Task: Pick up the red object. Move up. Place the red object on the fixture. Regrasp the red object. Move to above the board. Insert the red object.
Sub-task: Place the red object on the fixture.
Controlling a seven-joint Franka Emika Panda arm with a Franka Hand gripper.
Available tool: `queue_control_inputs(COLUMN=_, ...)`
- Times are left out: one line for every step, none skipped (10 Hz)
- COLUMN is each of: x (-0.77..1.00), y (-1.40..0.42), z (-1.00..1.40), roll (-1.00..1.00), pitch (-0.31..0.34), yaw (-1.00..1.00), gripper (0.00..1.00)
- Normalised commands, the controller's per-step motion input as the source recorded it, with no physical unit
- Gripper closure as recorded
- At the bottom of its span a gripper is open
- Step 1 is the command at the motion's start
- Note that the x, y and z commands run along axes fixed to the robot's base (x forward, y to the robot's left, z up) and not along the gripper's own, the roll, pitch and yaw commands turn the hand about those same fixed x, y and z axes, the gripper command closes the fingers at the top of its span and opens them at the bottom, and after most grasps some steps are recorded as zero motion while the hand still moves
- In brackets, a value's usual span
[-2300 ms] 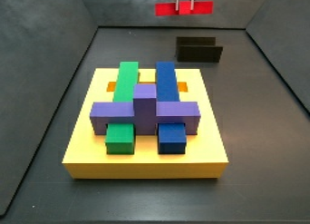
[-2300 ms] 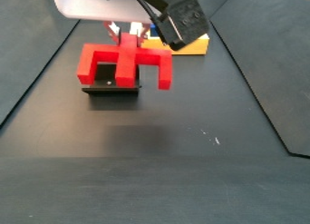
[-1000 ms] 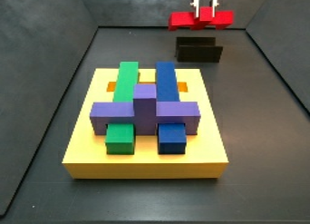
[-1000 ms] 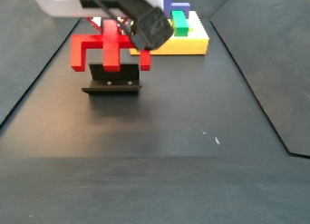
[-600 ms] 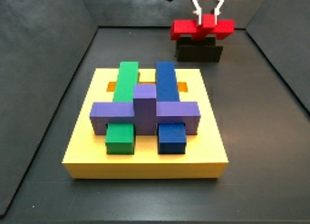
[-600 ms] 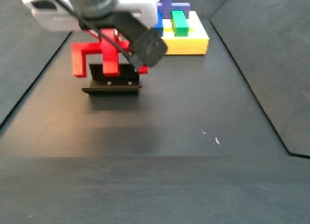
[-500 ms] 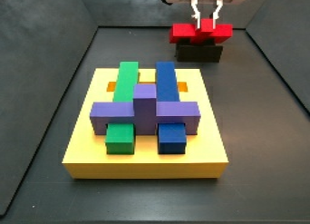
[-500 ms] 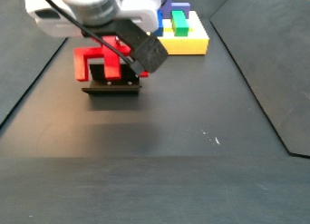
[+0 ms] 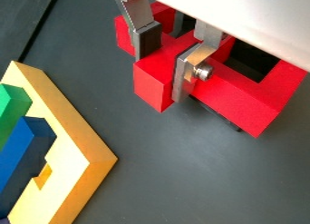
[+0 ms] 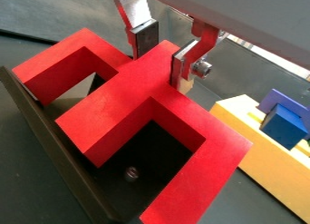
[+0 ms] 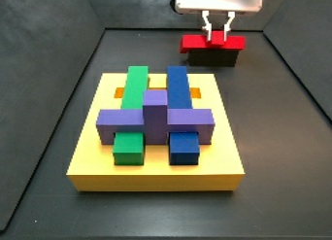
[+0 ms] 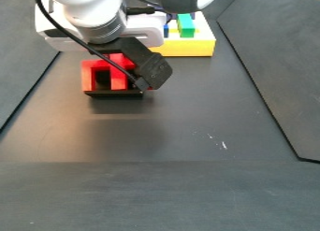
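The two-finger pincer [image 10: 165, 57] stands low over the far end of the floor, its flat silver fingers [image 9: 194, 72] with dark pads set on either side of the central stem of the bright red blocky piece [image 10: 127, 110], a crossbar with stem and short legs; in both wrist views the pads look pressed against the stem, so the pincer appears closed on it, though a slight release cannot be ruled out. The red piece sits down in the small black box-like fixture [image 11: 212, 57], whose dark walls show under and beside it in a side view [image 12: 115, 93]. Well apart from this lies the large flat yellow slotted board [image 11: 158, 137], carrying its green [image 11: 131, 94], blue [image 11: 180, 98] and purple [image 11: 155, 118] blocks. As a judgement, picking up and lifting are done and placing on the fixture is at or near completion; letting go, regrasping, carrying the piece above the board and inserting it are left.
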Motion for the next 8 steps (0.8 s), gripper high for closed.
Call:
queue_control_inputs(x=0.58, y=0.09, z=-0.03, roll=-0.20, pitch=0.086, yaw=-0.11, gripper=1.00)
queue_control_inputs(x=0.27, y=0.08, z=-0.13, roll=-0.15, pitch=0.000, yaw=-0.04, gripper=1.00)
queue_control_inputs(x=0.00, y=0.03, z=-0.21, roll=-0.09, pitch=0.000, yaw=0.00, gripper=1.00)
queue_control_inputs(x=-0.03, y=0.00, z=-0.13, roll=-0.05, pitch=-0.074, yaw=0.00, gripper=1.00)
queue_control_inputs(x=0.00, y=0.00, z=-0.07, roll=-0.18, pitch=-0.049, yaw=0.00, gripper=1.00)
queue_control_inputs(x=0.00, y=0.00, z=-0.06, roll=-0.07, pitch=-0.009, yaw=0.00, gripper=1.00)
queue_control_inputs(x=0.00, y=0.00, z=0.00, roll=0.00, pitch=0.000, yaw=0.00, gripper=1.00)
queue_control_inputs(x=0.00, y=0.00, z=0.00, roll=0.00, pitch=0.000, yaw=0.00, gripper=0.00)
